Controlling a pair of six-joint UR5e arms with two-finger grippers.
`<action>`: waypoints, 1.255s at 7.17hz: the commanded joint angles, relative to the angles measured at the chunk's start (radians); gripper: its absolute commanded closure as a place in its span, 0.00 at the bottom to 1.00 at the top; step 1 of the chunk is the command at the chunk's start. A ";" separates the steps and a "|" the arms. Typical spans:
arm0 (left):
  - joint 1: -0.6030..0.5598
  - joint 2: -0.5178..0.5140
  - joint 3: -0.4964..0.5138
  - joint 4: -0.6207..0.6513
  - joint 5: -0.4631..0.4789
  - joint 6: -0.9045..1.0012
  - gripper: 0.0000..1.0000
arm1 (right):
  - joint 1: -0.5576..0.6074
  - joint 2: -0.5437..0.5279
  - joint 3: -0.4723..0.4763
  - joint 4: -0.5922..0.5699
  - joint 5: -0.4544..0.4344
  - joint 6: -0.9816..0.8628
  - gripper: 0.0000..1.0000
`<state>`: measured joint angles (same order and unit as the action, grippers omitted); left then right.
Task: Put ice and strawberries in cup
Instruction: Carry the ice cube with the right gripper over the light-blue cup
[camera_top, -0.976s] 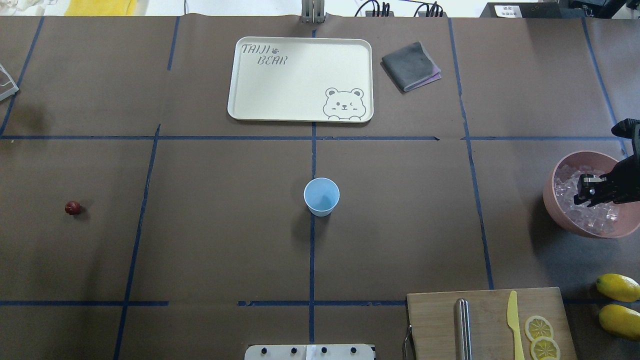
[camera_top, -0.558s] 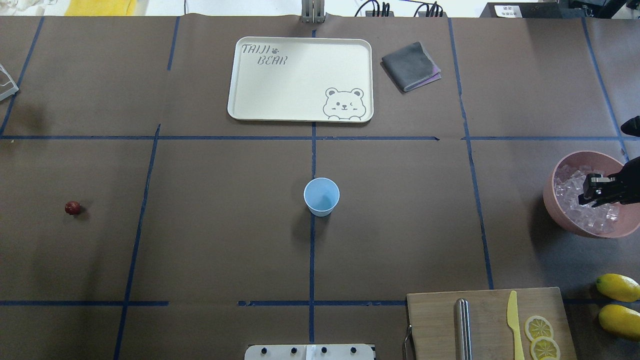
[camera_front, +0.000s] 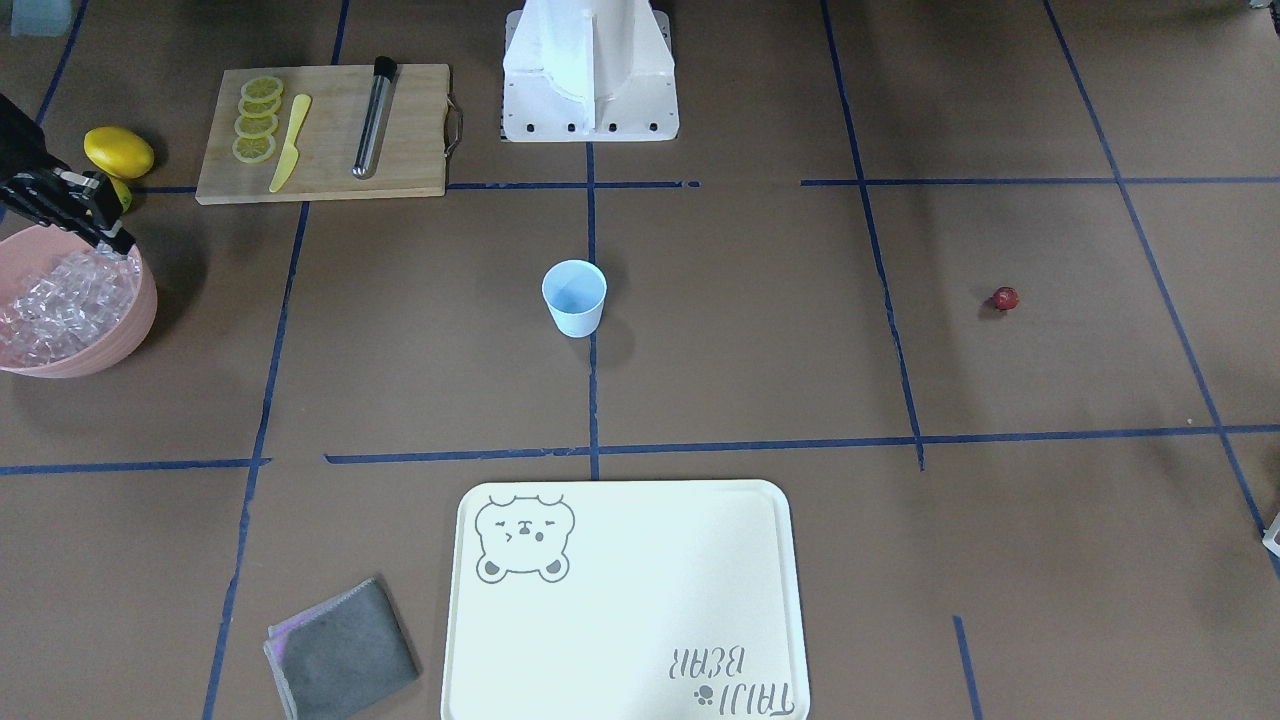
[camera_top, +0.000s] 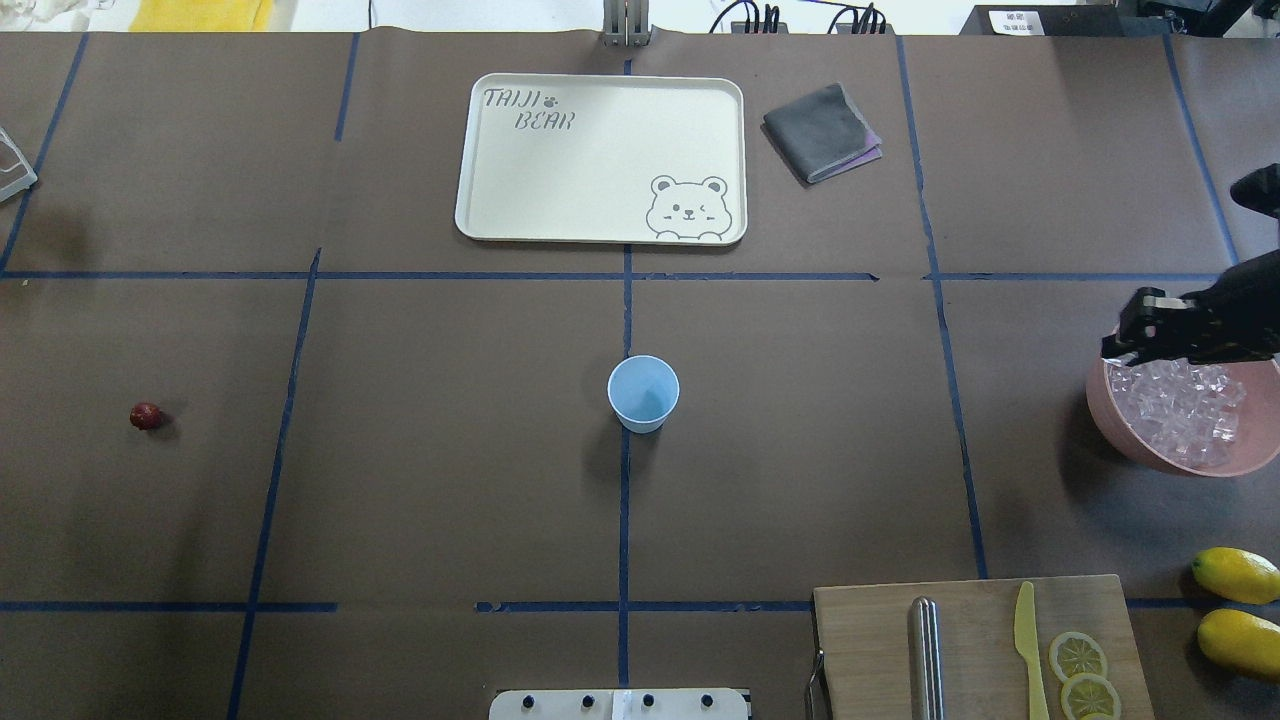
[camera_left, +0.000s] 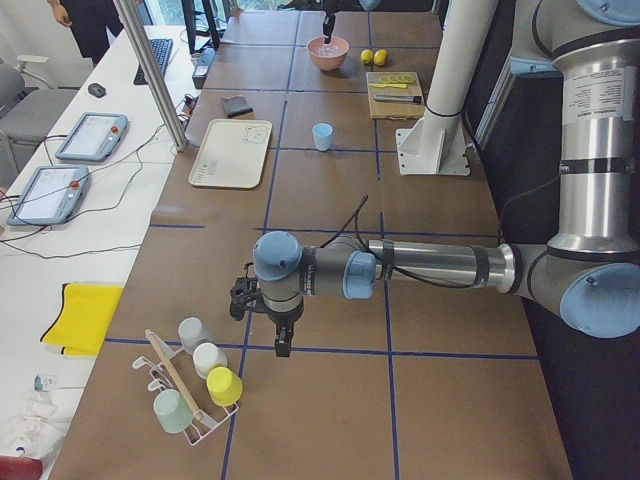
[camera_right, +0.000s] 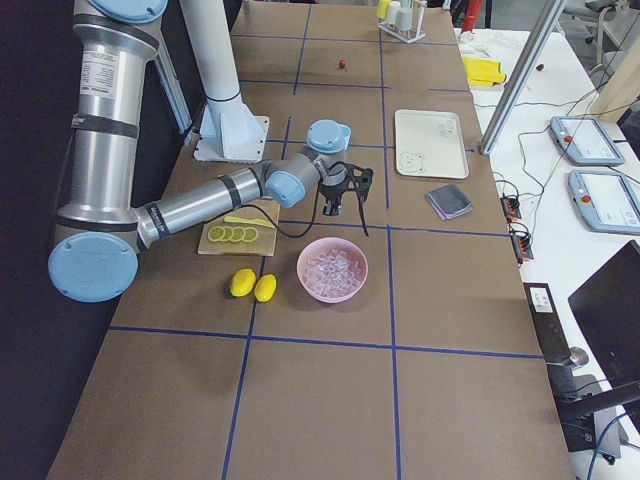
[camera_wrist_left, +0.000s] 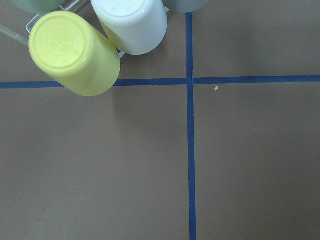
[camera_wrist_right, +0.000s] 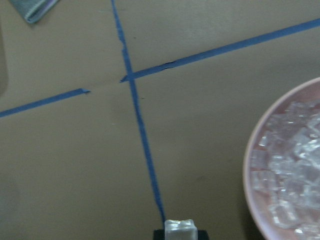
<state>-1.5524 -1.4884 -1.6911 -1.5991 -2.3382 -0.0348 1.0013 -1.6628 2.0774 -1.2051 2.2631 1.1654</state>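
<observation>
The pale-blue cup (camera_top: 643, 392) stands upright mid-table, also in the front view (camera_front: 574, 297). The dark-red strawberry (camera_top: 145, 416) lies alone far to its left. Clear ice cubes (camera_top: 1180, 405) fill the pink bowl (camera_top: 1100, 405) at the right edge. My right gripper (camera_top: 1120, 345) hovers over the bowl's far-left rim. The right wrist view shows it shut on one ice cube (camera_wrist_right: 179, 225). My left gripper (camera_left: 283, 345) shows only in the left side view, far from the cup; I cannot tell whether it is open or shut.
A cream bear tray (camera_top: 600, 158) and a grey cloth (camera_top: 822, 132) lie at the far side. A cutting board (camera_top: 975, 640) with a knife, a metal rod and lemon slices is near right, two lemons (camera_top: 1236, 574) beside it. A rack of upturned cups (camera_wrist_left: 75, 52) sits under the left wrist.
My right gripper has risen out of the ice in the bowl and moved up and toward the bowl's far-left rim, carrying an ice cube. Nothing else has moved.
</observation>
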 joint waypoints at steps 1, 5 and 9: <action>0.000 0.000 -0.004 -0.001 -0.001 0.001 0.00 | -0.152 0.250 -0.028 -0.001 -0.029 0.318 0.97; 0.000 0.000 -0.004 0.001 -0.001 -0.001 0.00 | -0.456 0.673 -0.199 -0.155 -0.348 0.583 0.97; 0.000 0.000 -0.004 0.001 -0.001 -0.001 0.00 | -0.518 0.778 -0.349 -0.152 -0.432 0.593 0.77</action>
<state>-1.5524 -1.4880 -1.6950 -1.5984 -2.3392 -0.0353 0.4967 -0.8962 1.7510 -1.3572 1.8453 1.7579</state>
